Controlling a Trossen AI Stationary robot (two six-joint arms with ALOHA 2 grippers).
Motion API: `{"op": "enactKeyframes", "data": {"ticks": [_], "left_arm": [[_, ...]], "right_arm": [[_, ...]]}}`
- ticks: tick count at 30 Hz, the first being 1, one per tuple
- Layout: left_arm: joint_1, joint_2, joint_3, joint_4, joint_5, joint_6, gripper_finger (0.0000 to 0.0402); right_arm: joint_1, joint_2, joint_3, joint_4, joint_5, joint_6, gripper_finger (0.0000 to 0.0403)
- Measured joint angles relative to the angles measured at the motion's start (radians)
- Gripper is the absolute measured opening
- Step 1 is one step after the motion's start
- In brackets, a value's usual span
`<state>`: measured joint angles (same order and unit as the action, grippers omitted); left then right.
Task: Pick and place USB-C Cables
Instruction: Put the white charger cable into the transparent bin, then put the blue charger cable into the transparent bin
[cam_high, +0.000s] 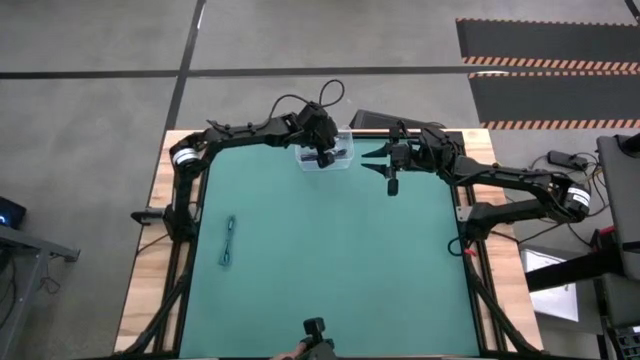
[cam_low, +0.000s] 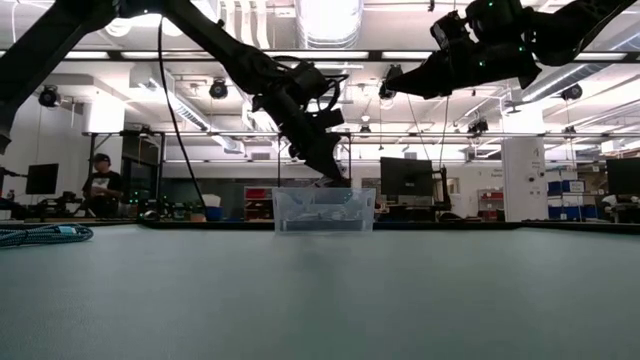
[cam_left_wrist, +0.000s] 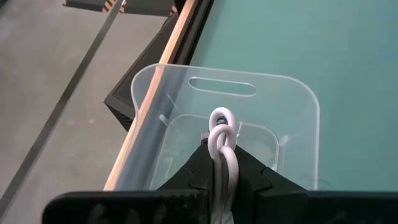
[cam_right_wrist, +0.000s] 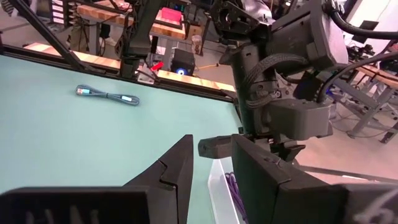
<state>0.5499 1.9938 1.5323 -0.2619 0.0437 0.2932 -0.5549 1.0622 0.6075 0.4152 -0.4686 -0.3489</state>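
A clear plastic bin (cam_high: 340, 160) stands on the teal mat at the table's far edge; it also shows in the low view (cam_low: 323, 210). My left gripper (cam_left_wrist: 221, 154) hangs over the bin, shut on a white USB-C cable (cam_left_wrist: 222, 134). A teal cable (cam_high: 229, 240) lies flat on the mat at the left, far from both grippers. My right gripper (cam_right_wrist: 211, 165) is open and empty, raised to the right of the bin (cam_right_wrist: 217, 180). A coiled cord (cam_right_wrist: 231, 186) shows inside the bin. The black cable is out of view. My left gripper pinches the white cable between its two fingers, and the cable's looped end (cam_left_wrist: 221, 124) sticks out past the fingertips. The fingers point down at the bin's inside. The looped end is clear of the bin floor; the rest of the cable is hidden between the fingers.
A dark flat object (cam_high: 372, 120) sits just past the table's far edge, behind the bin. A camera mount (cam_high: 316, 330) stands at the near edge. Wooden borders (cam_high: 150, 250) frame the mat. The mat's middle (cam_high: 330, 260) is bare. A person (cam_low: 100, 178) sits in the room beyond.
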Motion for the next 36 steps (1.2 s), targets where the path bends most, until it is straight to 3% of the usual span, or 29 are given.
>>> {"op": "enactKeyframes", "data": {"ticks": [16,36], "left_arm": [[0.005,0.0,0.0,0.011,0.0,0.0,0.0087],[0.007,-0.063,0.024,-0.012,-0.029,0.002,0.0092]], "right_arm": [[0.0,0.0,0.0,0.0,0.0,0.0,0.01],[0.0,0.0,0.0,-0.014,0.0,-0.003,0.01]]}}
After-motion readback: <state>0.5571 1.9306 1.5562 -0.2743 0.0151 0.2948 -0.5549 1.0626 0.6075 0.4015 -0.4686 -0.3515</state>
